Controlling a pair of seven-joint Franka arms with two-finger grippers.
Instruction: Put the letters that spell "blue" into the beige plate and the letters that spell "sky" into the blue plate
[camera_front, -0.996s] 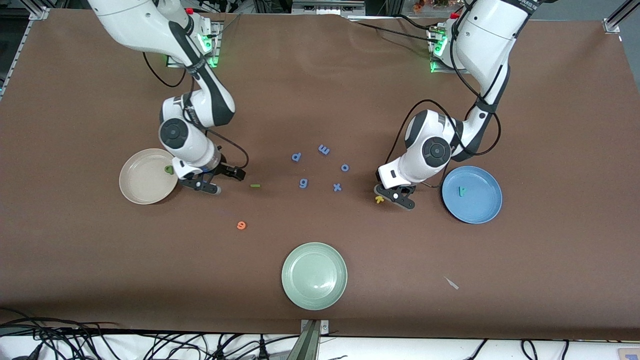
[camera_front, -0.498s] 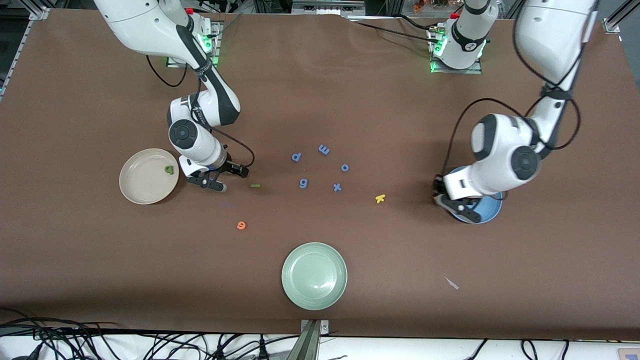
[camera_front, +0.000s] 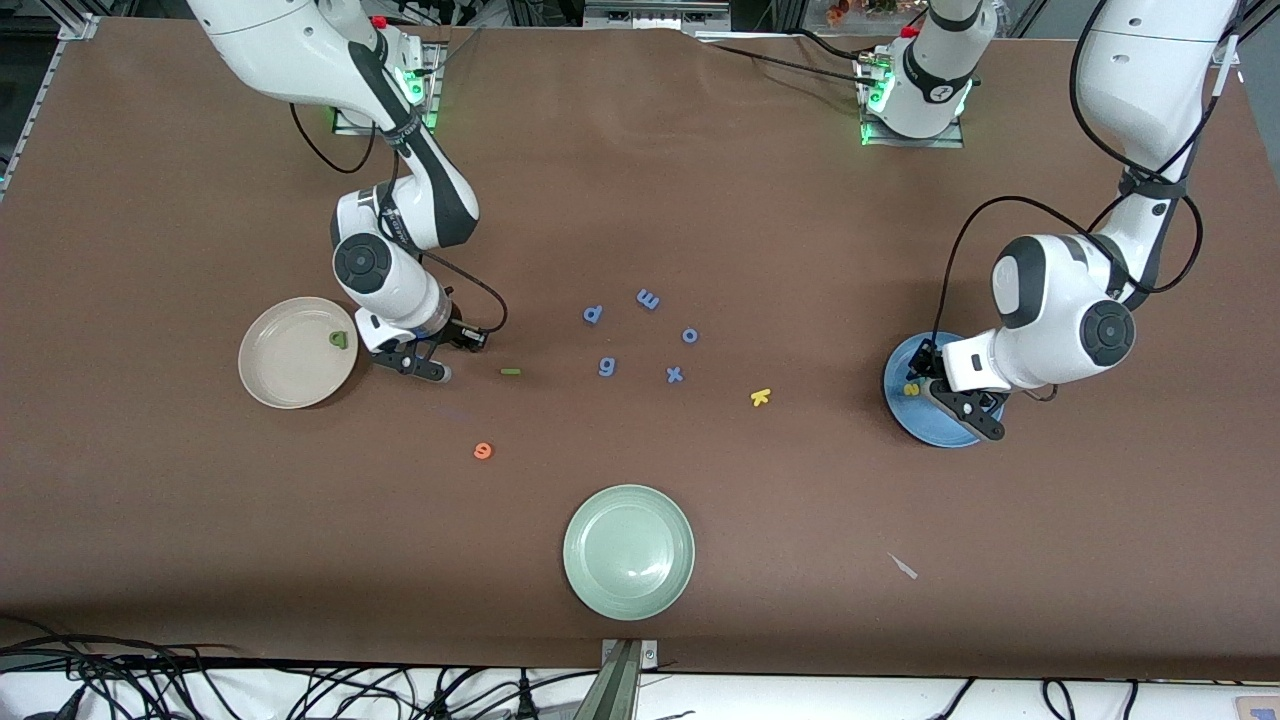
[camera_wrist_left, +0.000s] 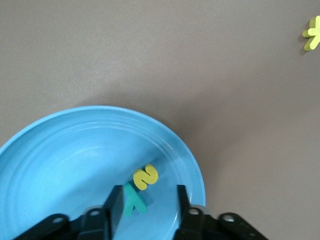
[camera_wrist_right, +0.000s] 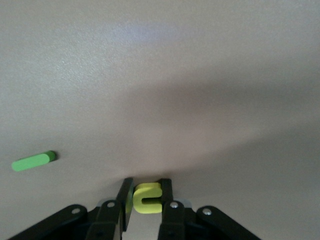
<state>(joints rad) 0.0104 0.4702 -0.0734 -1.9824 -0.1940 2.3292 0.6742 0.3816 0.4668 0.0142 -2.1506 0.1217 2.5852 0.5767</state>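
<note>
My left gripper (camera_front: 942, 393) (camera_wrist_left: 149, 193) hangs open over the blue plate (camera_front: 925, 427) (camera_wrist_left: 75, 160). The yellow s (camera_front: 911, 389) (camera_wrist_left: 145, 176) and the teal y (camera_wrist_left: 134, 201) lie in that plate, between the fingers. The yellow k (camera_front: 760, 397) (camera_wrist_left: 312, 33) lies on the table toward the middle. My right gripper (camera_front: 432, 358) (camera_wrist_right: 147, 193) is low at the table beside the beige plate (camera_front: 290, 370), shut on the yellow u (camera_wrist_right: 148, 198). The dark green b (camera_front: 340, 339) lies in the beige plate. The green l (camera_front: 511, 372) (camera_wrist_right: 32, 161) and the orange e (camera_front: 483, 451) lie on the table.
Several blue-violet letters (camera_front: 607, 367) are scattered mid-table between the two arms. A pale green plate (camera_front: 628, 551) sits near the front edge. A small grey scrap (camera_front: 903, 566) lies nearer the front camera than the blue plate.
My left gripper swung from beside the yellow k to over the blue plate and opened; the yellow s now lies in the plate. My right gripper closed on the yellow u.
</note>
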